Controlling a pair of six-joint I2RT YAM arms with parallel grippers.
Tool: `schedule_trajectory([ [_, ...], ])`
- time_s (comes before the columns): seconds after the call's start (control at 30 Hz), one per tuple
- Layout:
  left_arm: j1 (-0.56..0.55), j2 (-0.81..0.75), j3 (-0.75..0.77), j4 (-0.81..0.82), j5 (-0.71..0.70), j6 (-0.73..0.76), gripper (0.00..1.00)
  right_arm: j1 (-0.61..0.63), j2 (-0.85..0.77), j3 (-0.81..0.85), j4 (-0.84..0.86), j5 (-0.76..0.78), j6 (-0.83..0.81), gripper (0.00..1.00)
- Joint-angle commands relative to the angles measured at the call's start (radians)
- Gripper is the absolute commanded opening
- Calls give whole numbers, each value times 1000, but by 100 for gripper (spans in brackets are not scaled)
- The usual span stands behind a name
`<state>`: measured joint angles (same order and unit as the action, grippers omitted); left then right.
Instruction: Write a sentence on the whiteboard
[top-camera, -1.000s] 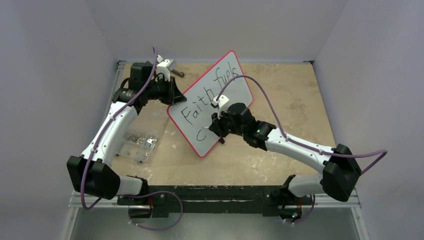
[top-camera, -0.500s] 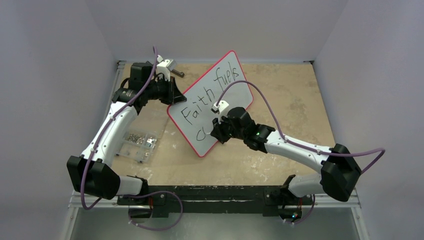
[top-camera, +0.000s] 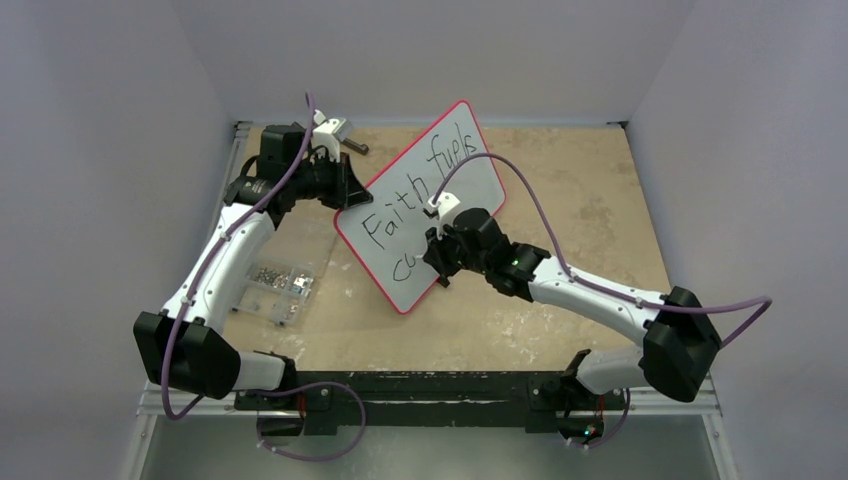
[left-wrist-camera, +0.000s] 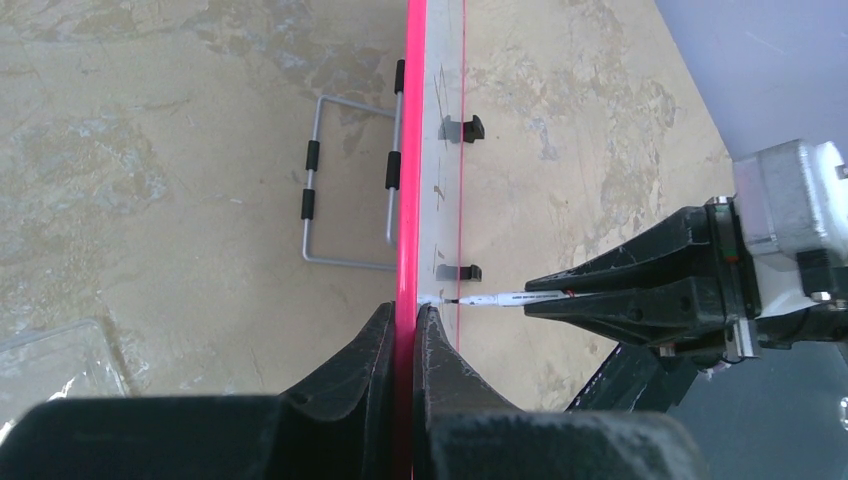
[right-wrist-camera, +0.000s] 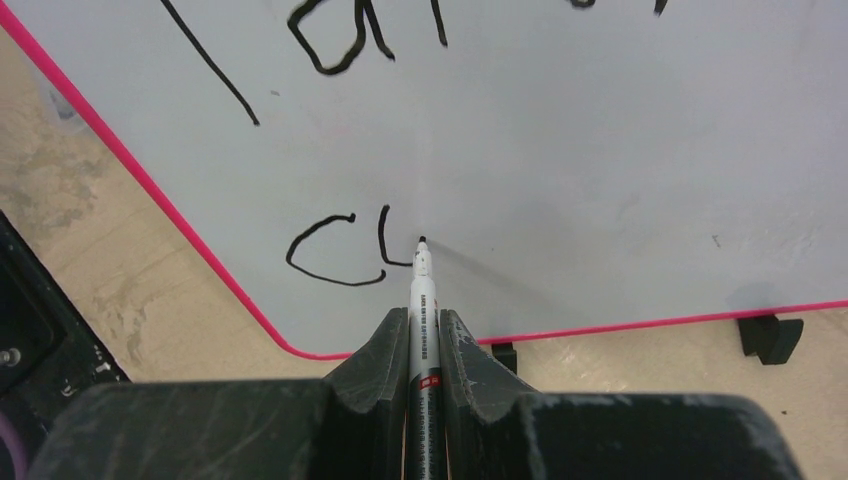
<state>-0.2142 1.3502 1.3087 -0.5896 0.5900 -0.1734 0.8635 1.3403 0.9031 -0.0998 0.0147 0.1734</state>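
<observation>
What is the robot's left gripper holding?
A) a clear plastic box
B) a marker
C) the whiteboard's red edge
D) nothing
C: the left wrist view shows the left gripper clamped on the red rim of the whiteboard; the marker sits in the right gripper.

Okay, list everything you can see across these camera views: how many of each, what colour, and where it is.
whiteboard: one, white with a red rim, propped at the table's middle
lettering: black, "Faith fuels" on the top line, a second line just begun below it
marker: one, white barrel, tip on the whiteboard
wire stand: one, grey with black sleeves, behind the whiteboard
box of small metal parts: one, clear, left of the whiteboard
table: one, tan
left gripper: one, black, jaws shut on the whiteboard's rim
right gripper: one, black, jaws shut on the marker
</observation>
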Motion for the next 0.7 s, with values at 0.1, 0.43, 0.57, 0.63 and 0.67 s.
schedule_trajectory([
  [0.1,16,-14,6,39,-108,38,0,-1,19,107,39,8,-18,0],
  [0.43,16,-14,7,40,-107,40,0,-1,39,85,60,-75,-11,0],
  [0.57,16,-14,6,40,-107,40,0,-1,35,65,69,-108,-5,0],
  [0.63,16,-16,6,39,-107,40,0,0,35,56,73,-114,-3,0],
  [0.67,16,-14,6,39,-108,40,0,-1,34,51,72,-112,-1,0],
])
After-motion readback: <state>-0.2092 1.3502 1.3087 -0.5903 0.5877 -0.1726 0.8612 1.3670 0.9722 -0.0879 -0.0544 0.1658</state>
